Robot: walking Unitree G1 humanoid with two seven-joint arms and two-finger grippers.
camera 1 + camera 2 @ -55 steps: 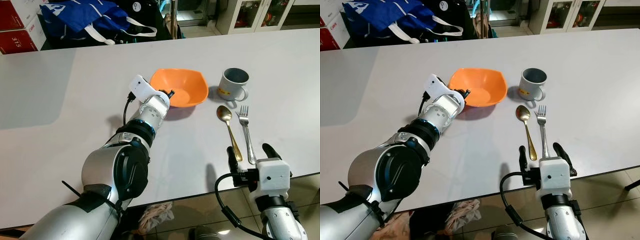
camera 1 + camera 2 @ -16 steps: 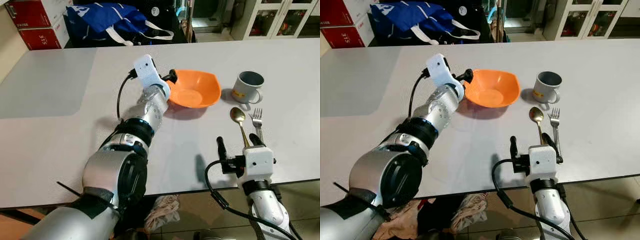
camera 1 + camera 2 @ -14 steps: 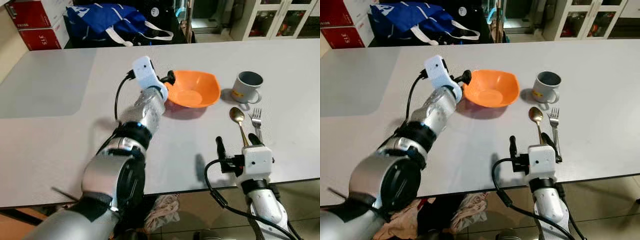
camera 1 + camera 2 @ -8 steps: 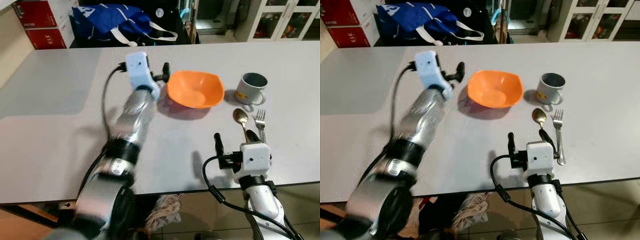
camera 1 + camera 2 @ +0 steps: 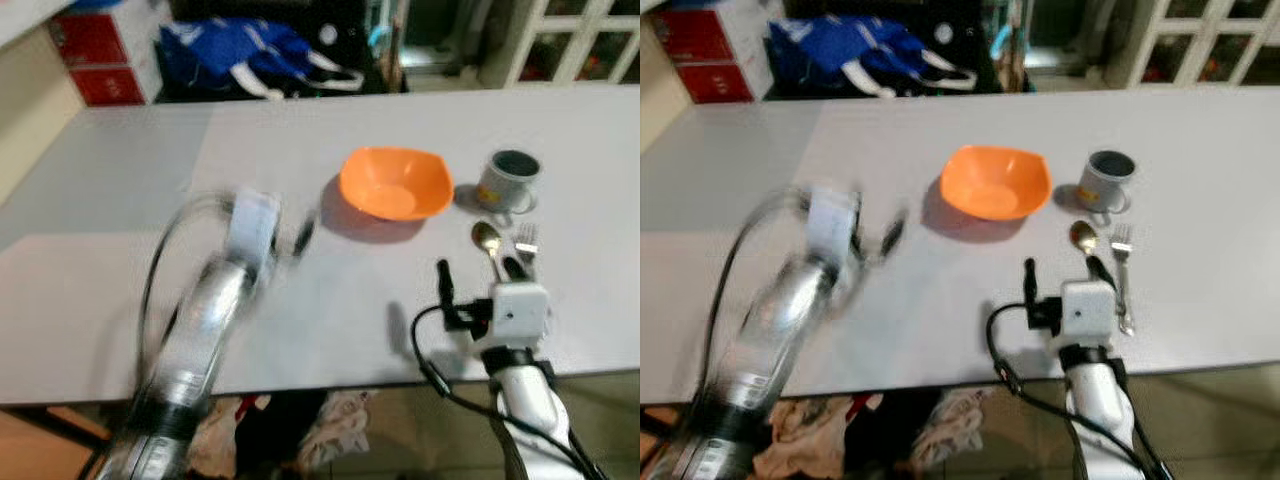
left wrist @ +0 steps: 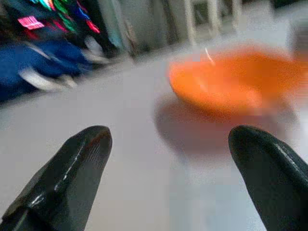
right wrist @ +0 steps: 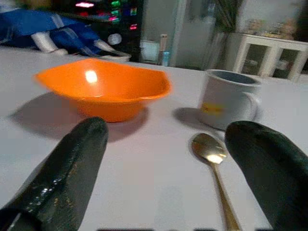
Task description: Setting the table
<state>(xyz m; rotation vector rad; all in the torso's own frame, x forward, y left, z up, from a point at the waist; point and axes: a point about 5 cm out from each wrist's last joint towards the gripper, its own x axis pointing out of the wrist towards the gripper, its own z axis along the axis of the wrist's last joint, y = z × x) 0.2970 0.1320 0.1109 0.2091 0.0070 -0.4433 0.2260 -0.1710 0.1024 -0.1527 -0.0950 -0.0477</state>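
On the bench (image 5: 120, 200) there are 1 orange bowl (image 5: 395, 183), 1 grey mug (image 5: 508, 180), 1 gold spoon (image 5: 487, 238) and 1 fork (image 5: 526, 240). The bowl sits toward the middle of the far half, the mug stands just to its right, and the spoon and fork lie side by side in front of the mug, handles pointing toward the near edge.

The bench top is pale grey and smooth. Behind it lie a blue bag (image 5: 240, 57) with white straps and red boxes (image 5: 95, 50) at the far left, with white glass-door cabinets (image 5: 1200, 40) at the far right.

The left gripper (image 5: 300, 236), motion-blurred, hangs over the bench to the left of the bowl and apart from it; its jaws are spread wide and hold nothing. The right gripper (image 5: 478, 278) is at the near edge, its jaws also parted and empty, pointing along the spoon toward the mug, with 1 finger (image 5: 511, 267) over the cutlery handles.
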